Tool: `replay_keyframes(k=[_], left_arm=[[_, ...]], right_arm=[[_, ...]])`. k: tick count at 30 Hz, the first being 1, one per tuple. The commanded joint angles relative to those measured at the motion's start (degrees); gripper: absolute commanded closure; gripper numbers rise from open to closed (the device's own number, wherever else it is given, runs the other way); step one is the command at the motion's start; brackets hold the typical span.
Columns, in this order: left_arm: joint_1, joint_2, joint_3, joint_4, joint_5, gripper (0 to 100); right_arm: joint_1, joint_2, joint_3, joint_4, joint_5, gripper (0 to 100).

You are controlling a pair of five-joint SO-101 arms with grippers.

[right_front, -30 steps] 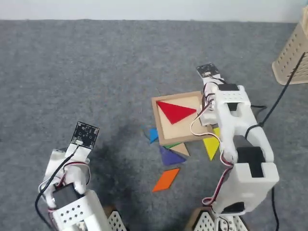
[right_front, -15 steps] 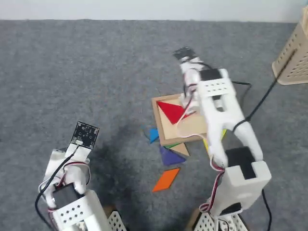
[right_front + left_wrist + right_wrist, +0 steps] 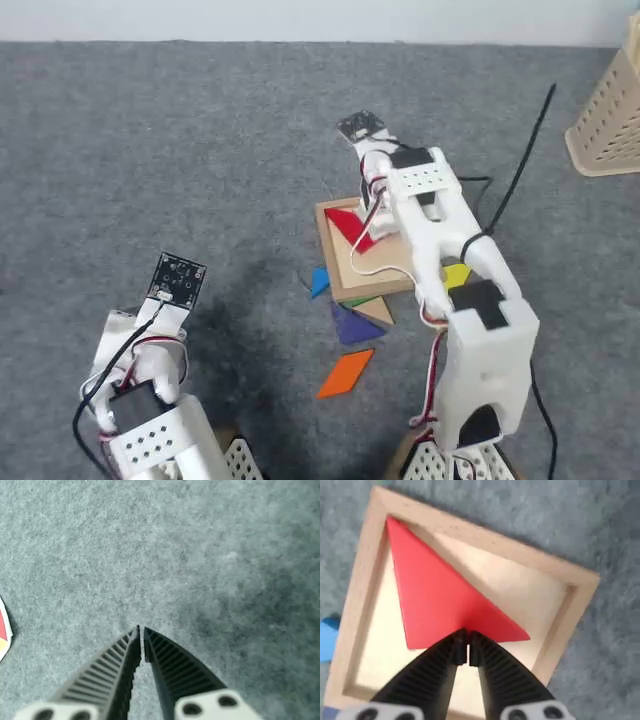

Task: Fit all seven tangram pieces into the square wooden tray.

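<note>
— Over the tray (image 3: 470,527), the right pincer (image 3: 466,636) holds its tips together, above a short edge of the red triangle (image 3: 435,590). I cannot tell if it touches.
— And the loose pieces?
— On the desk (image 3: 150,150), just beside the tray's side toward the arm bases: blue (image 3: 319,281), purple (image 3: 352,325), orange (image 3: 345,372), yellow (image 3: 456,274). I judge the right arm nearer. The left pincer (image 3: 141,631), tips also together, is well apart.

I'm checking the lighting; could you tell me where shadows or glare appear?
High view: a soft shadow on the carpet between left arm and tray. Left wrist view: carpet darkens beside the left gripper. Right wrist view: red triangle evenly lit, no glare.
</note>
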Motion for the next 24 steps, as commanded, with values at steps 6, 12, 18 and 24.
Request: replay_keyframes(k=[6, 12, 18, 24], left_arm=[[-0.4, 0.3, -0.2, 0.2, -0.9, 99], [-0.4, 0.3, -0.2, 0.2, -0.9, 99], [-0.4, 0.3, -0.2, 0.2, -0.9, 99], [-0.4, 0.3, -0.2, 0.2, -0.9, 99]], right_arm=[[5.1, 7.4, -14.2, -0.8, 0.7, 98.6], [4.8, 7.3, -19.3, 2.9, 0.3, 93.1], [6.8, 0.9, -23.5, 11.2, 0.3, 84.0], [11.9, 3.0, -23.4, 15.8, 0.7, 86.9]])
